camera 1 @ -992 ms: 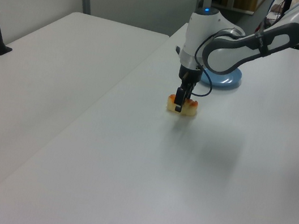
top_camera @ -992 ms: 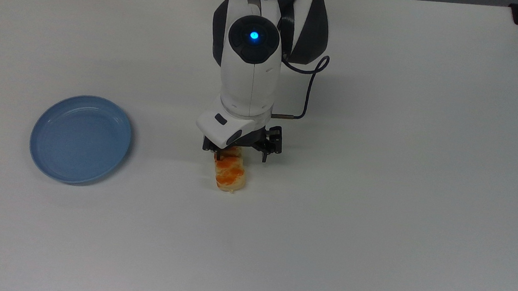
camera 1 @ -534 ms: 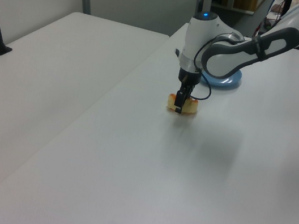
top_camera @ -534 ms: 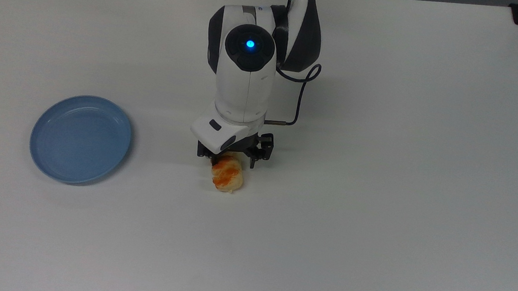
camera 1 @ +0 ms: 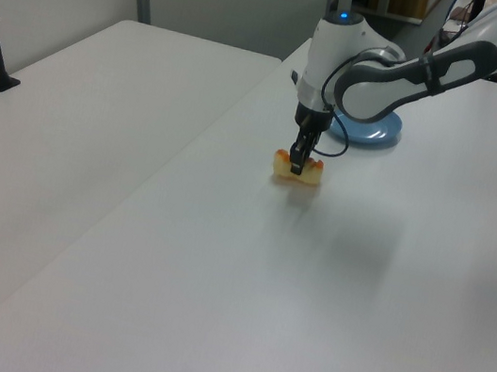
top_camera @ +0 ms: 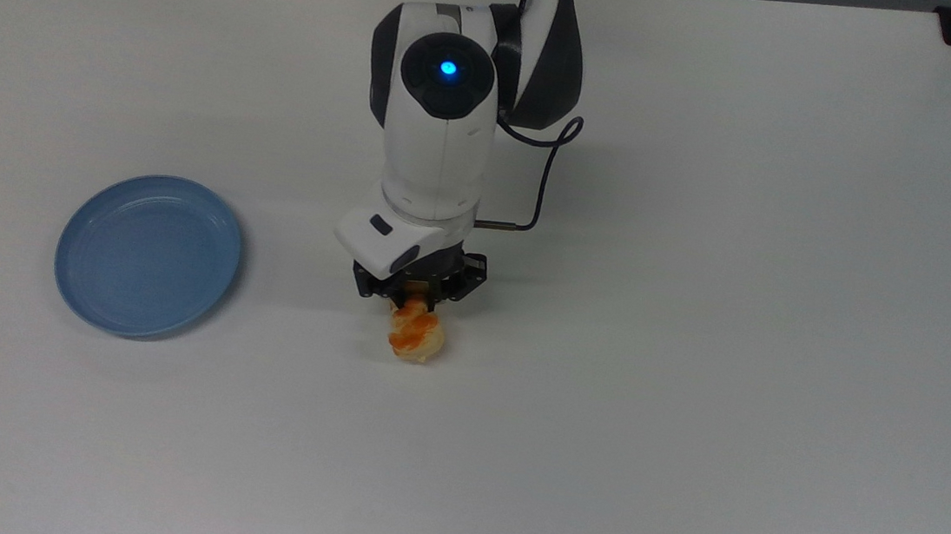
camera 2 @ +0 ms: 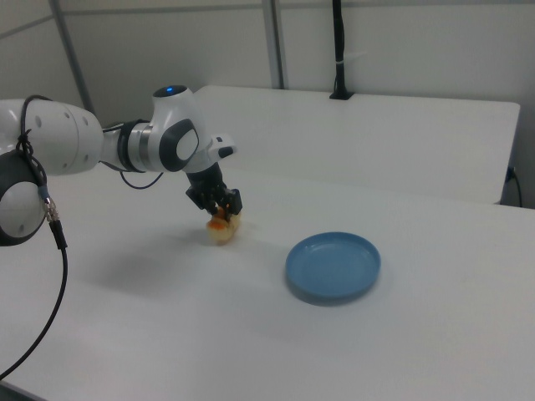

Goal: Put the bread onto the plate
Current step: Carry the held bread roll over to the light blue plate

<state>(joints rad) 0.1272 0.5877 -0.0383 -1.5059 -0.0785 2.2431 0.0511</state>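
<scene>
Near the middle of the white table (top_camera: 693, 366), the gripper (top_camera: 413, 294) points straight down with its fingers pinched onto the bread (top_camera: 414, 335), the bun squeezed between them. In the left view the bread (camera 1: 295, 169) still seems to rest on the tabletop. Well apart, toward the top view's left, sits the blue plate (top_camera: 148, 254), nothing on it. A black cable (top_camera: 540, 186) loops beside the wrist.
</scene>
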